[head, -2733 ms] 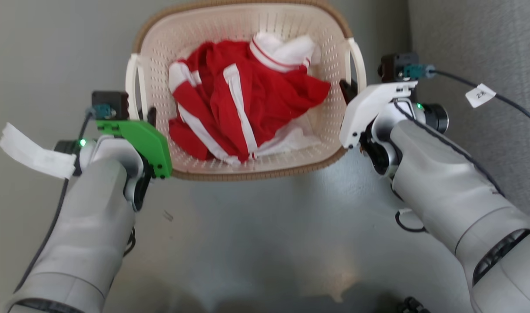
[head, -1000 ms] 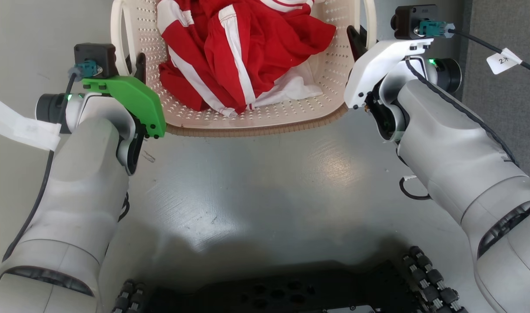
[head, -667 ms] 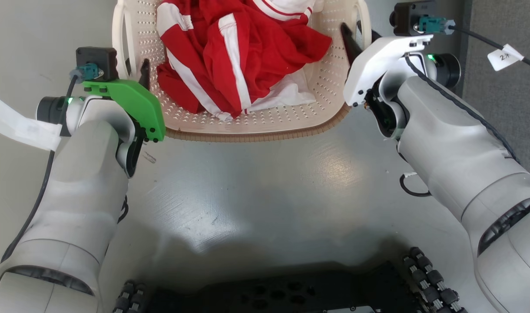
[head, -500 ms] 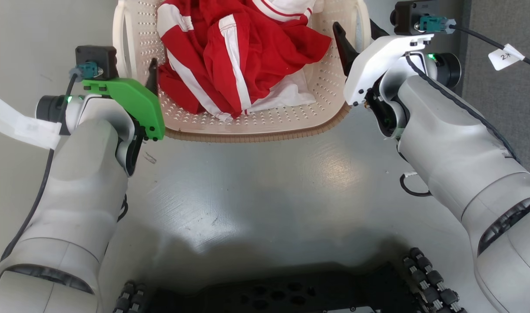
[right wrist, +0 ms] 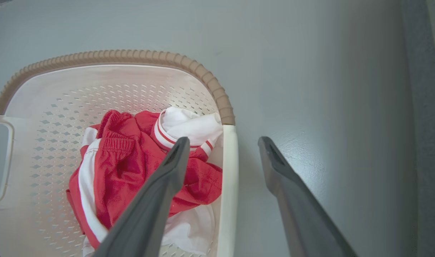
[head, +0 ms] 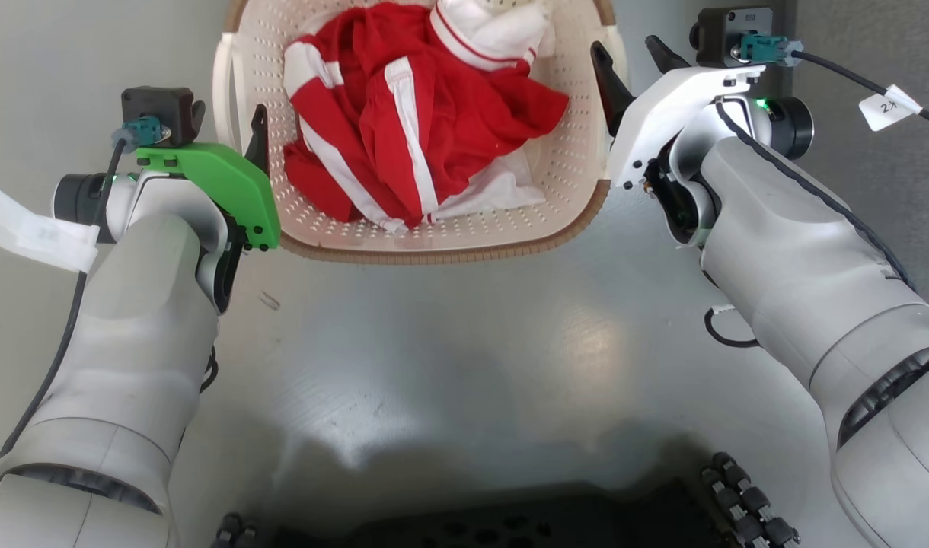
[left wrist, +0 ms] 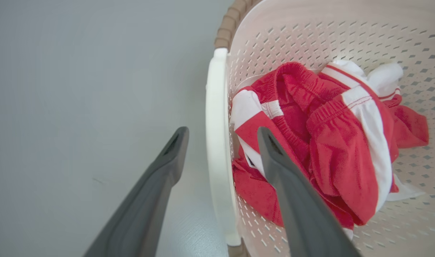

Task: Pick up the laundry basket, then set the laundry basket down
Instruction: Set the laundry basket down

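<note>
Caller: Basket [head: 434,255] is sitting on the grey floor [head: 464,342], straight ahead of the robot, with red-and-white clothes [head: 419,129] bunching up inside it.

Spotter: And both arms are flanking it. Left gripper [head: 230,109] is hovering at the left handle [left wrist: 215,142], jaws spread wide.

Caller: Left wrist view is showing that nicely. One finger is reaching in over the clothes and the other is hanging outside. The white loop is running between them, with clear gaps at both tips.

Spotter: Mirror image on the far side. Right gripper [head: 623,44] is straddling the right handle [right wrist: 228,178], jaws parted, one finger over the clothes and one out over bare floor.

Caller: So neither gripper is pinching anything, and the basket is resting on the floor between them.
</note>
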Robot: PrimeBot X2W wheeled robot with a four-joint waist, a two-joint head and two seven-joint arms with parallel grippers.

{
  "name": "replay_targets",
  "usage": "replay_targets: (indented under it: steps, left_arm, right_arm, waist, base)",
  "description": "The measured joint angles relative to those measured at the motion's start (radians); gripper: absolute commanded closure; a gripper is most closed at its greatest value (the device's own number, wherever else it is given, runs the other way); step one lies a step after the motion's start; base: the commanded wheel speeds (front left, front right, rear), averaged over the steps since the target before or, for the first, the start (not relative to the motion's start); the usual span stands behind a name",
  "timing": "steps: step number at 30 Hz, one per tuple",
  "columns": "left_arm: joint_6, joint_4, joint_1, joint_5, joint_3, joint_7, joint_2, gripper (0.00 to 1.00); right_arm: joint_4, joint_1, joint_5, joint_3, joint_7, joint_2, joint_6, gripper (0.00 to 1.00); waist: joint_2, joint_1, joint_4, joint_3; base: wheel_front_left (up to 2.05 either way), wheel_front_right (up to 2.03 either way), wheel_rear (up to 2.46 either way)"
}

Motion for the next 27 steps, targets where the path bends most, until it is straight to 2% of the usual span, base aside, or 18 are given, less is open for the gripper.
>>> replay_targets:
  steps: [12,20,27]
  left_arm:
    - [0.000,0.006,0.039,-0.012,0.035,-0.032,0.000,0.00]
    - [-0.001,-0.014,0.114,-0.018,0.041,-0.041,-0.001,0.00]
    - [0.000,-0.154,0.162,-0.017,0.086,-0.041,0.008,0.00]
  right_arm:
    - [0.014,0.046,0.000,-0.014,-0.018,0.001,0.000,0.00]
    - [-0.031,0.082,-0.020,-0.062,-0.021,0.001,-0.003,0.00]
    - [-0.112,0.129,-0.072,-0.127,-0.021,-0.007,-0.018,0.00]
  waist:
    - [0.0000,0.0000,-0.006,-0.137]
    - [0.0000,0.0000,-0.008,-0.236]
    - [0.0000,0.0000,-0.009,-0.325]
  base:
    - [0.00,0.00,0.00]
    - [0.00,0.00,0.00]
    - [0.00,0.00,0.00]
